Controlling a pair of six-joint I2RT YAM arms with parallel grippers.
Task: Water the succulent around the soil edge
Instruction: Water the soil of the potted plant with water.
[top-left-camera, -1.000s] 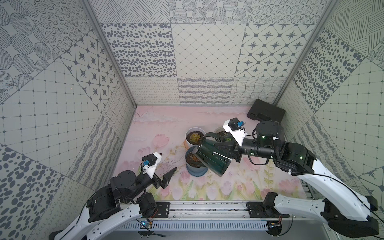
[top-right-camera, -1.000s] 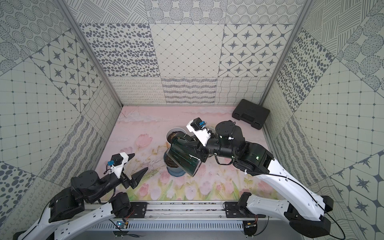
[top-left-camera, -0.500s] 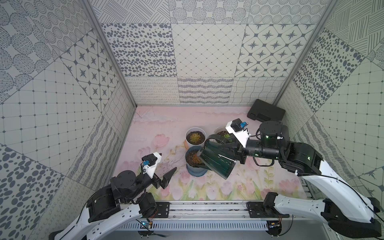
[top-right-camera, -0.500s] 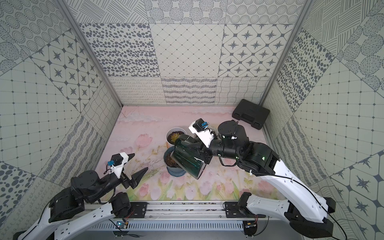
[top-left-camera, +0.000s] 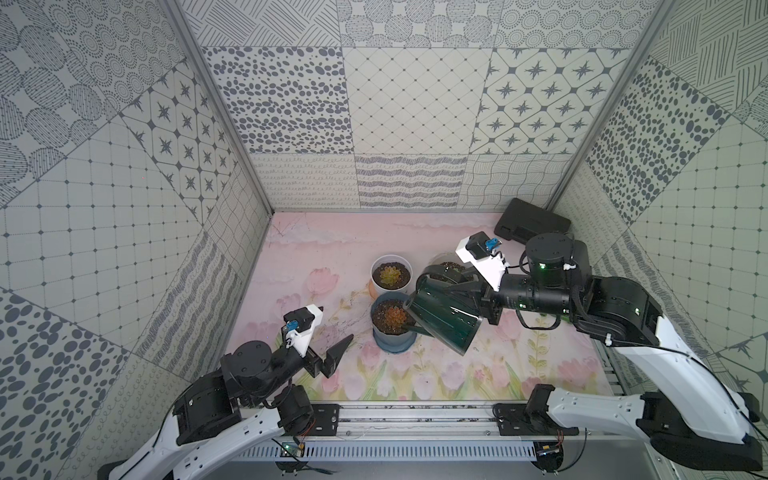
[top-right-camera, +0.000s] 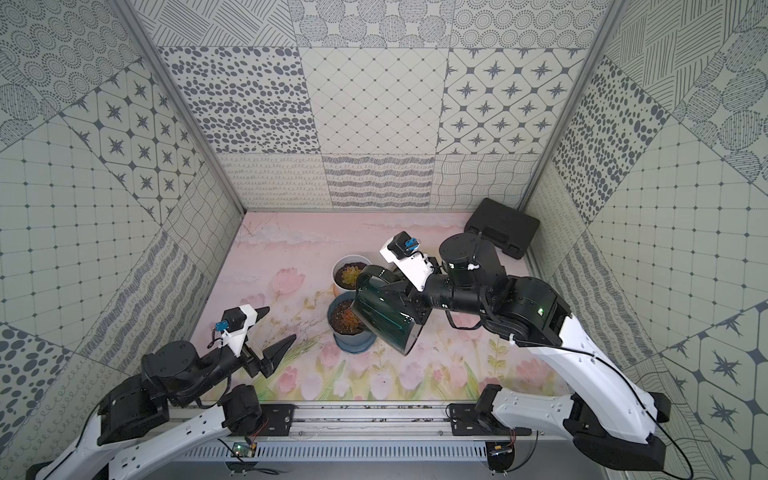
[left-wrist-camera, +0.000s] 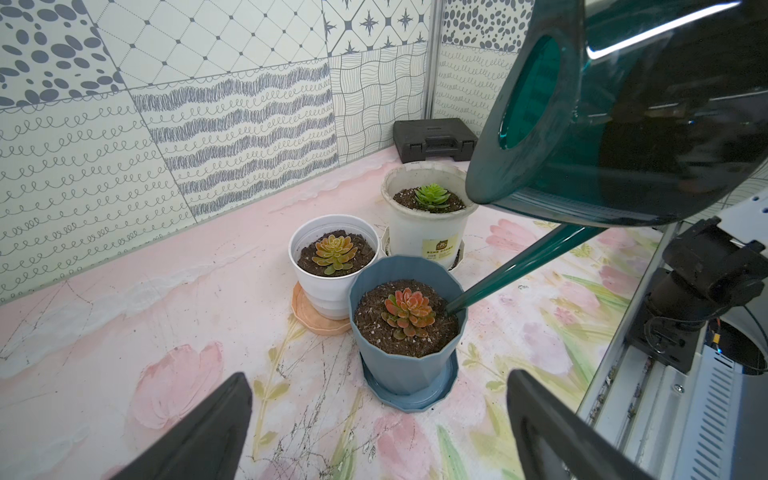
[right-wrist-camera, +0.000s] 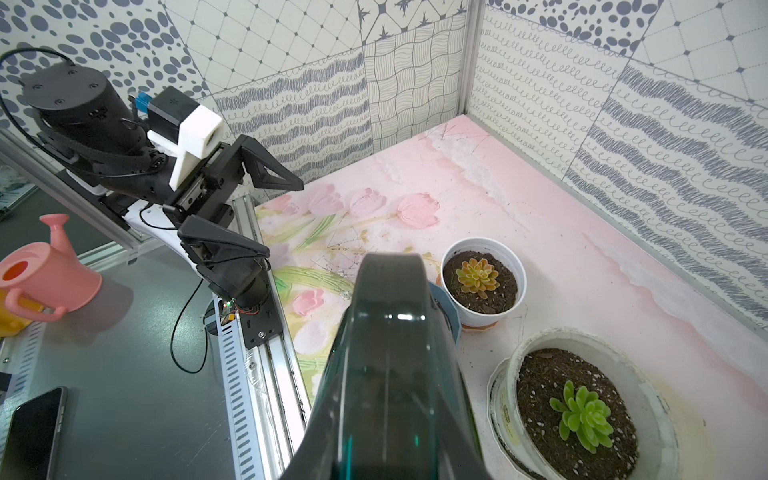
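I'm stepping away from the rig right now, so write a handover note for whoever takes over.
Right gripper shut on the green watering can, tilted, spout tip over the soil at the blue pot rim, beside the red succulent.
Left gripper open, empty, at the table front, touching nothing.
Done: can lifted, spout at the edge.
Left: no stream visible; pour round the whole soil edge.

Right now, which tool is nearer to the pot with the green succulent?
Right. The right tool, shut on the watering can, hangs close above the green succulent's pot; the left tool, open, stands far off, beyond the blue pot.
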